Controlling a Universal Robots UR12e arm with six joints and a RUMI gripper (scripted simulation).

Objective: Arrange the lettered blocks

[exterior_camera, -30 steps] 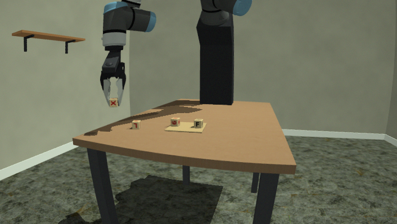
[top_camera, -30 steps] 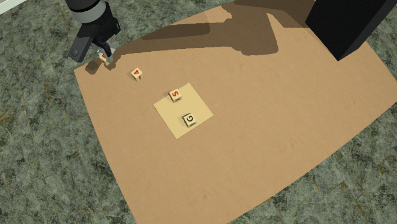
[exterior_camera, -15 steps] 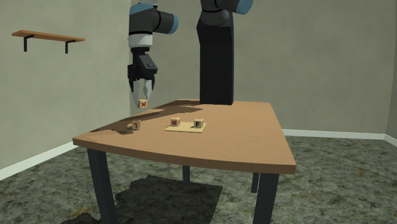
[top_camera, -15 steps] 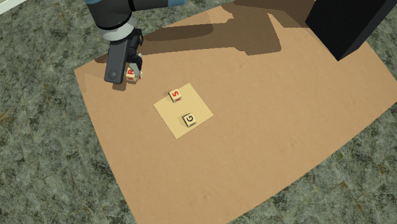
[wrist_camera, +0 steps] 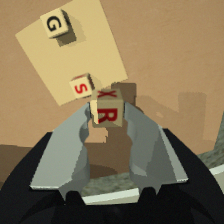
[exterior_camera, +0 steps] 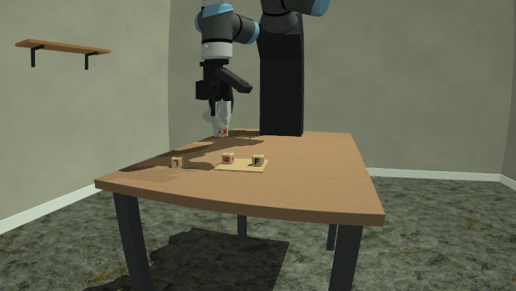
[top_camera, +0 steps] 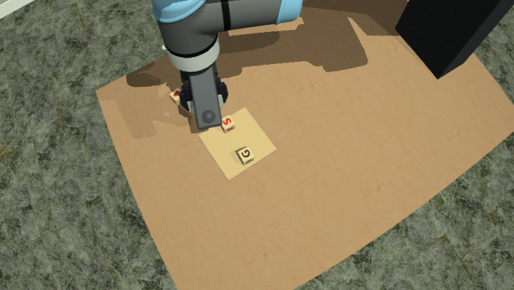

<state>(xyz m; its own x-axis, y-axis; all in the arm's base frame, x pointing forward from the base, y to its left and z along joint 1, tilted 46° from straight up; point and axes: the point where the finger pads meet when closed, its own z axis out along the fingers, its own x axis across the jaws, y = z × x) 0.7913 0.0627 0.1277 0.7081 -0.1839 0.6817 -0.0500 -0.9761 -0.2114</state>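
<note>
the gripper (wrist_camera: 106, 131), clamped on the r block (wrist_camera: 107, 113), carries it toward the mat (top_camera: 255, 142) mid-table; next, lower it between g (top_camera: 244, 154) and s (top_camera: 228, 124).

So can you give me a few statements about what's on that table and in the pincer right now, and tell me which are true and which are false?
1. The pincer grips a block showing a red R. True.
2. The G block sits on the mat. True.
3. The S block lies off the mat, on the bare table. False: it stands on the mat, near one edge.
4. The block with the 4 is on the mat. False: it is on the table, beside the mat.
5. The held block hangs above the table without touching it. True, going by the exterior view.
</note>
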